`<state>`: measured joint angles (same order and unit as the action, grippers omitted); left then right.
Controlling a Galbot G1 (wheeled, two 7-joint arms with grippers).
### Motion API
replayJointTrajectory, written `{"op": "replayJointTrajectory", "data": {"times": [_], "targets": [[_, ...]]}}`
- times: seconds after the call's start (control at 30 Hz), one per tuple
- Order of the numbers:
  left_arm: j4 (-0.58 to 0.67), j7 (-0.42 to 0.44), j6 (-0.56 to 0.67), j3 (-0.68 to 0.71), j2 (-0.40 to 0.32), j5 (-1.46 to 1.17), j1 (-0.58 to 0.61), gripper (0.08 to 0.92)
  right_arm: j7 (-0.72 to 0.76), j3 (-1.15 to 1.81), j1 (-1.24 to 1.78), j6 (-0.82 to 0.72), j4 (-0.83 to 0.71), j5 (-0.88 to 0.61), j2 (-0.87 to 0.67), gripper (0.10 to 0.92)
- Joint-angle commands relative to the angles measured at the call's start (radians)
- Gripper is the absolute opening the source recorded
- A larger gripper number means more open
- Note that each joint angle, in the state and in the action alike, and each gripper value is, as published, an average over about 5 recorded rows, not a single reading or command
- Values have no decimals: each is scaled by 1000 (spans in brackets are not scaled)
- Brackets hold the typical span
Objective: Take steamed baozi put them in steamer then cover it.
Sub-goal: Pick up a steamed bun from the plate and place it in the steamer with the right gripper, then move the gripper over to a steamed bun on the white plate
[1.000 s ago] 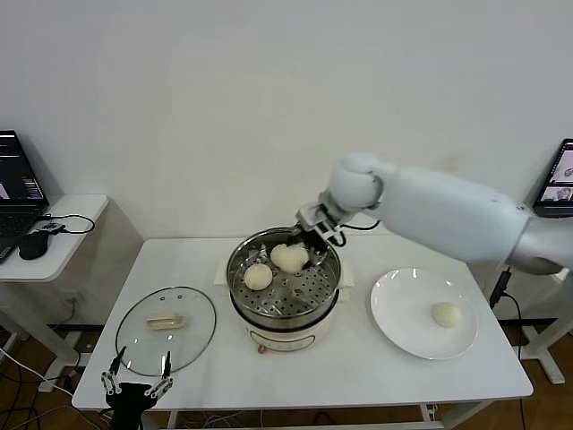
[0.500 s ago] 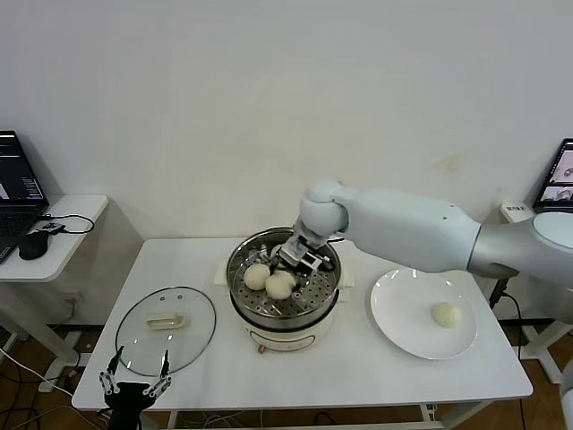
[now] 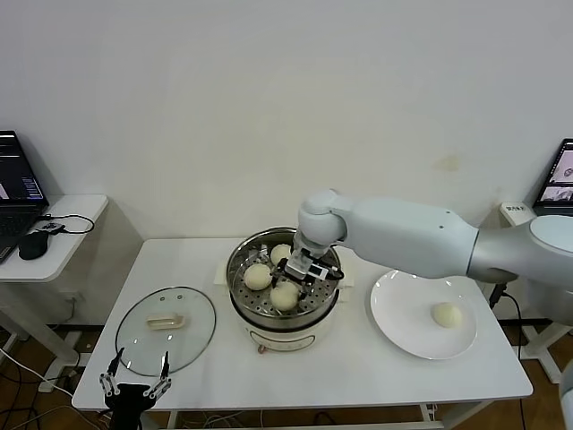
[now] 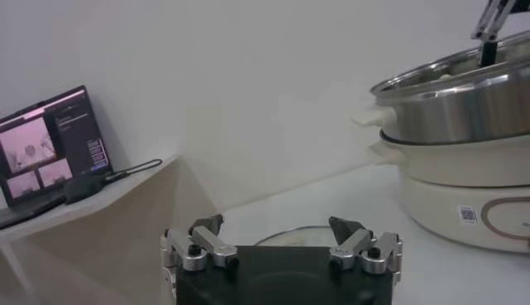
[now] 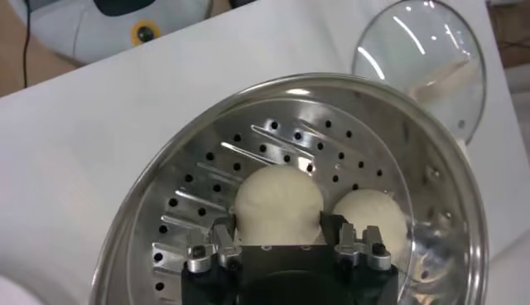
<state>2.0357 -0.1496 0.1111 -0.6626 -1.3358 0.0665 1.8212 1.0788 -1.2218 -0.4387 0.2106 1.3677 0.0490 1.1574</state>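
The steamer [image 3: 269,324] stands mid-table, a shiny steel pot on a white base. Three baozi are inside: one at the left [image 3: 258,277], one at the back [image 3: 280,253], and one at the front [image 3: 285,296]. My right gripper [image 3: 302,271] reaches into the pot and is letting go of that front baozi [image 5: 277,197], low on the perforated tray [image 5: 207,178]. A second baozi [image 5: 370,217] lies beside it. A fourth baozi [image 3: 446,314] lies on the white plate [image 3: 403,322]. My left gripper [image 3: 136,386] is open and empty above the table's front left edge.
The glass lid [image 3: 166,329] with a cream handle lies flat on the table left of the steamer; it also shows in the right wrist view [image 5: 422,58]. A side table with a laptop [image 3: 16,188] and mouse stands far left. The left wrist view shows the steamer's side [image 4: 464,166].
My right gripper has carried the baozi from above the pot's back rim forward and down onto the front of the tray. The left arm has not moved.
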Motion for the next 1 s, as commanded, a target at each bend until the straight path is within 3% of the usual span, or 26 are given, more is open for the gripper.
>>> {"op": "replayJointTrajectory", "data": {"times": [0.03, 0.27, 0.53, 0.67, 0.83, 1.0], "targets": [[1, -1, 0, -1, 1, 0, 0, 823, 3, 7, -14, 22, 5, 3, -3, 768], [6, 1, -2, -1, 8, -1, -10, 823, 20, 69, -93, -51, 28, -85, -72, 822], [13, 6, -6, -18, 29, -13, -22, 823, 26, 129, -139, -412, 112, -193, -284, 823], [18, 11, -14, -30, 45, -26, -34, 823, 25, 139, -120, -520, 182, -192, -434, 823], [19, 14, -21, -29, 55, -32, -45, 823, 24, 237, 17, -554, 232, -151, -637, 823], [17, 17, -23, -20, 61, -28, -48, 823, 65, 476, 289, -486, 215, -74, -750, 823]]}}
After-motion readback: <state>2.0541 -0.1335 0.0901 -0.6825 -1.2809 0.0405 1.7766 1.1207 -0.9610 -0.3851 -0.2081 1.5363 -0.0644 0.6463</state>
